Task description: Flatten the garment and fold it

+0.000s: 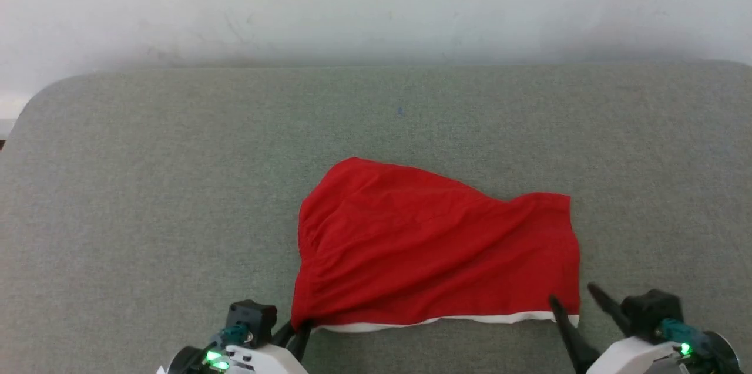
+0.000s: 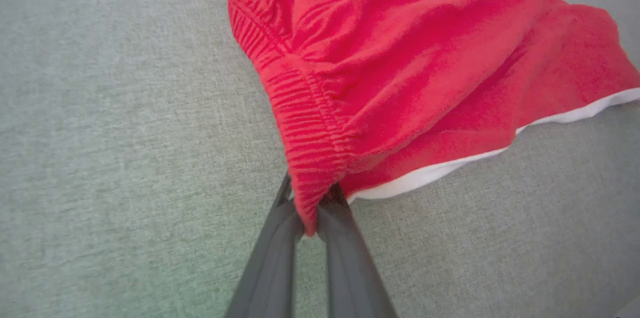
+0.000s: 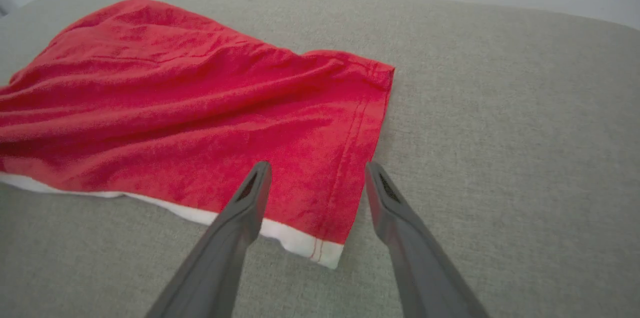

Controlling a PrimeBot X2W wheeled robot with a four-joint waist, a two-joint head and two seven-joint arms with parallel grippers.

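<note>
The garment [image 1: 429,250] is a pair of bright red shorts, rumpled and folded over on the grey padded surface, with a white band along its near edge. My left gripper [image 1: 301,327] is shut on the garment's near left corner, where the elastic waistband [image 2: 310,143] bunches between the two dark fingers. My right gripper [image 1: 571,295] is open over the near right corner. Its fingers straddle the garment's side hem [image 3: 350,158], one finger over the red fabric and the other over bare surface. The garment [image 3: 190,113] spreads left from there.
The grey fabric-covered surface [image 1: 147,186] reaches all around the garment, with a rounded far left corner. A pale wall [image 1: 376,4] rises behind its far edge.
</note>
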